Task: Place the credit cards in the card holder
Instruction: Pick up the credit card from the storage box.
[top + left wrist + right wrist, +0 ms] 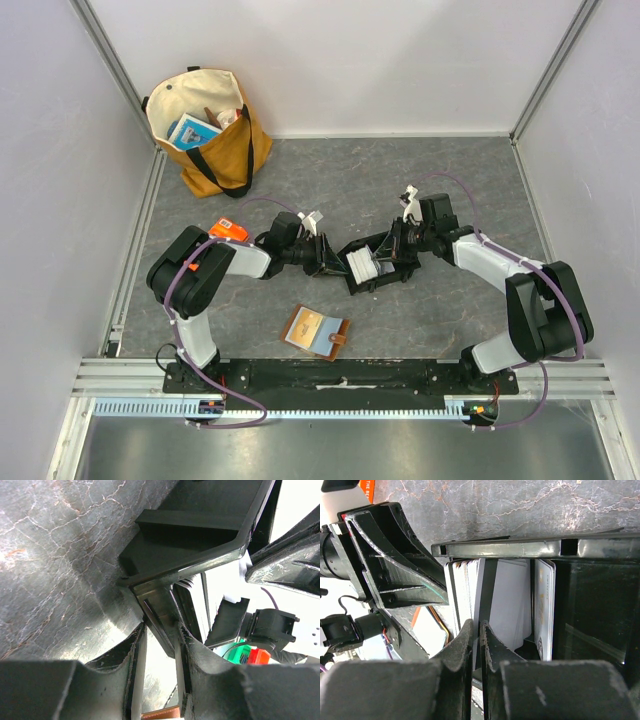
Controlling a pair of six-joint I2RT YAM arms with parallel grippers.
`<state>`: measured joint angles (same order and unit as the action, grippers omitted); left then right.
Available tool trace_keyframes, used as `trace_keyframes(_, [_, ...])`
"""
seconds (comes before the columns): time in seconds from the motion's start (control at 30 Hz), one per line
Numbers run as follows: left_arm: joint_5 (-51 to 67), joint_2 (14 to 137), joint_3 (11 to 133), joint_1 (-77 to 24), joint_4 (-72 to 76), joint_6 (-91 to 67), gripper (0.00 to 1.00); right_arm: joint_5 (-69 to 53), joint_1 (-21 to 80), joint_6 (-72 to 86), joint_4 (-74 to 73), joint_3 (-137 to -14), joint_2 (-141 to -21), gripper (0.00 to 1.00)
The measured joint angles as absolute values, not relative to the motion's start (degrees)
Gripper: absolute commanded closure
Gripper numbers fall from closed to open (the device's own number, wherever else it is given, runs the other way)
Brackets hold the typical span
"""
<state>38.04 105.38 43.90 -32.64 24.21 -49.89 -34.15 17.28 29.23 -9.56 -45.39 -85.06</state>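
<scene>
The left tool is clamped on a wall of the tray and steadies it at the middle of the overhead frame, apparently tipped up from the tabletop. Inside the tray, the credit cards stand on edge in a loose row, pale faces side by side, with their long axis running from the tray's far wall back toward the right tool. The right tool reaches in from the right of the overhead frame. Its two fingers are drawn almost together at the right end of the row, with only a thin slit between them. Whether a card sits in that slit I cannot tell.

The card holder lies flat on the tabletop in the lower middle of the overhead frame. It is below the tray and well apart from it, between the two arm bases. Any card lifted out would have to travel down-frame and slightly left. The left tool is nearer the holder but is busy with the tray, so the carry probably falls to the right arm.
</scene>
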Motion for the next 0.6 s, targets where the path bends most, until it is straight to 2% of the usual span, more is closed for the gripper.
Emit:
trace_keyframes(0.27, [38.1, 105.4, 43.9, -32.6, 24.2, -50.1, 0.66, -34.9, 17.0, 28.9, -9.6, -45.4, -85.1, 0.98])
trace_keyframes(0.6, [38.1, 105.4, 43.9, -32.6, 24.4, -50.2, 0.66, -36.5, 16.7, 28.8, -9.5, -45.3, -85.4, 1.0])
